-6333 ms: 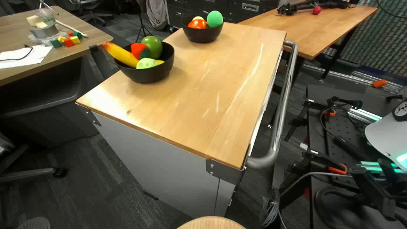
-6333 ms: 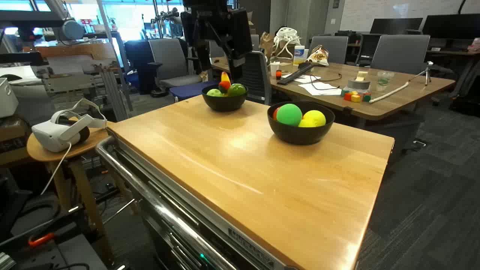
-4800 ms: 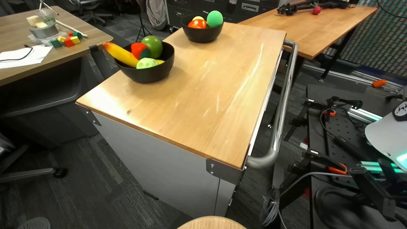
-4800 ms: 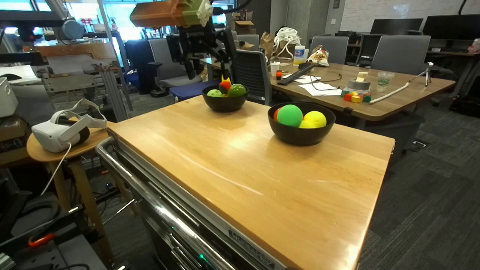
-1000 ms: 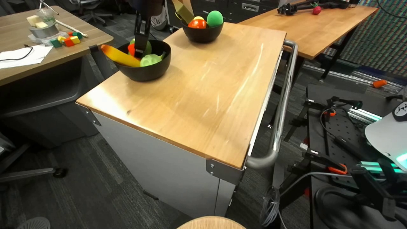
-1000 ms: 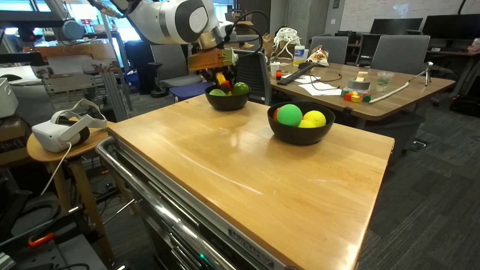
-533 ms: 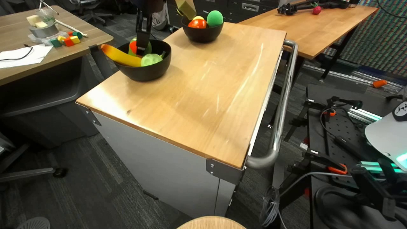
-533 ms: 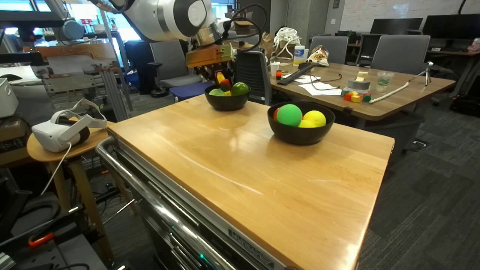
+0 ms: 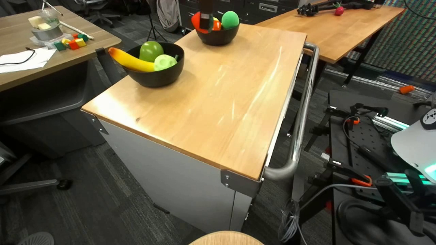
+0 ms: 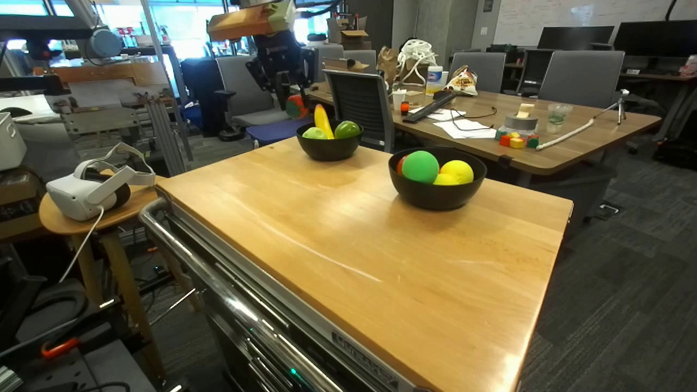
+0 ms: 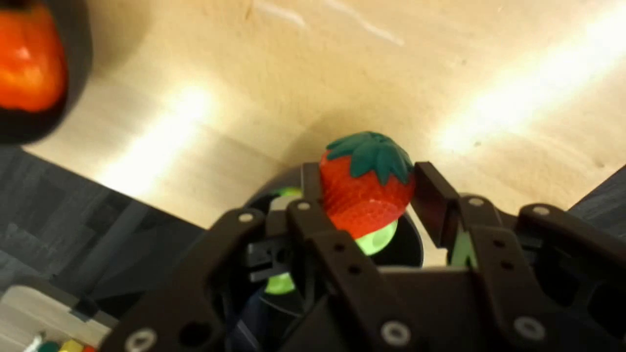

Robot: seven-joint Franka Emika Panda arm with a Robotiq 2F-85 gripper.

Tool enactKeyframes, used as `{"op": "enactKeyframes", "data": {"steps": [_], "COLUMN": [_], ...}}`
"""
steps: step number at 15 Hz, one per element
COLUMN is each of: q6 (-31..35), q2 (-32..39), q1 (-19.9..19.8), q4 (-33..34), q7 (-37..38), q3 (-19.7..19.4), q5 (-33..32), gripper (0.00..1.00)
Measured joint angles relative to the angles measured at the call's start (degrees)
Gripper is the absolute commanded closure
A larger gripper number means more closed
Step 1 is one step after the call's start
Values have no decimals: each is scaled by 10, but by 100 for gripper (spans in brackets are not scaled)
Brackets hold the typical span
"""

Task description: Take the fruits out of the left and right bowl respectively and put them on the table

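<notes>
Red and green-topped, the strawberry [image 11: 366, 208] has risen out of its black bowl [image 9: 155, 80], pinched in the hand [image 11: 368, 185].

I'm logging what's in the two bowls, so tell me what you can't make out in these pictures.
Red fruit, in an exterior view: mostly hidden behind the green ball.
Same fruit, wrist view: cut off by the left edge, as is its bowl.
Other bowl, wrist view: much of it covered by the gripper and the strawberry.
Anything lower in either bowl, both exterior views: hidden by the walls and what lies on top.
</notes>
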Motion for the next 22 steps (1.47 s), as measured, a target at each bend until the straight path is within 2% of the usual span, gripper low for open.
{"op": "enactKeyframes", "data": {"steps": [4, 7, 8, 9, 10, 13, 14, 18, 22], "q6": [-4, 50, 69, 85, 97, 124, 130, 148, 182], "q2": [-71, -68, -65, -61, -59, -57, -57, -67, -77], "q1": [-10, -23, -26, -28, -30, -33, -34, -34, -34], "q4": [-126, -197, -213, -225, -233, -243, -243, -234, -183], "q7": [80, 115, 123, 128, 132, 142, 144, 147, 174], "q3": [-26, -40, -43, -46, -47, -49, -49, -48, -30], "q5": [9, 12, 12, 12, 12, 11, 10, -5, -80], "gripper": [77, 77, 73, 27, 26, 3, 0, 0, 0]}}
